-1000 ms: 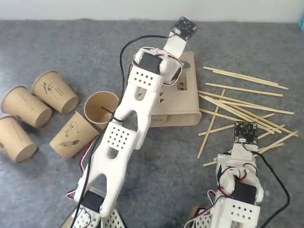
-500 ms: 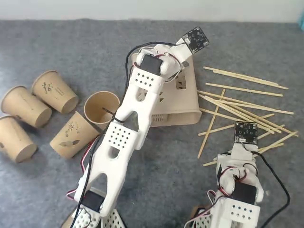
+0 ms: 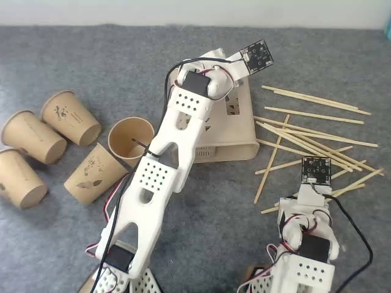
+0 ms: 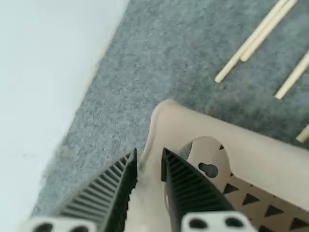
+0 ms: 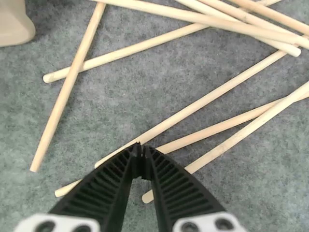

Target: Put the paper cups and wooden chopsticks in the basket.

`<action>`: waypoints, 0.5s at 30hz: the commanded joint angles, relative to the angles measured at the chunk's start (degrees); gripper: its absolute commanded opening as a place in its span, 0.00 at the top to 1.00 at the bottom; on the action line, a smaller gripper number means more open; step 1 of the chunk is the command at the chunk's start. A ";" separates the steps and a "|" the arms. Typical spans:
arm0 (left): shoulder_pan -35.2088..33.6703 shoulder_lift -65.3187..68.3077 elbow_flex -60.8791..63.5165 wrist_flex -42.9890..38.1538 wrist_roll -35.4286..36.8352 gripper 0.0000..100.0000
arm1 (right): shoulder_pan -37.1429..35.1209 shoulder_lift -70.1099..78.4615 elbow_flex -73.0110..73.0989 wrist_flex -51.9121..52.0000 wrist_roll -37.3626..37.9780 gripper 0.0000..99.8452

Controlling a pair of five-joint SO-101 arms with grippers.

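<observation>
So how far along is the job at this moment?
Nothing looks done: five paper cups sit on the carpet left of the basket, the wooden chopsticks right of it. In hand: the left gripper is partly open and empty at the basket's far edge; the right gripper, shut and empty, hangs over the chopsticks. Left: every cup and chopstick.

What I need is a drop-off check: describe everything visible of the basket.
The basket is beige, plastic-looking, a rounded rectangle with triangular cut-outs and a handle opening in its walls. It lies on its side on the grey carpet, chopsticks beside it, the left arm partly covering it. The left hand is at its far edge, not gripping it.
</observation>
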 commanded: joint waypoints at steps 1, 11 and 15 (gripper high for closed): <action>-0.35 -1.41 -6.99 7.30 -1.85 0.91 | 0.48 0.22 -0.97 -0.84 0.79 0.99; 1.85 -1.32 -6.29 9.76 -5.36 0.93 | 0.48 0.22 -1.05 -0.66 0.79 0.99; 0.62 3.08 -6.29 -0.53 -5.54 0.99 | 0.48 0.22 -1.14 -0.57 0.88 0.99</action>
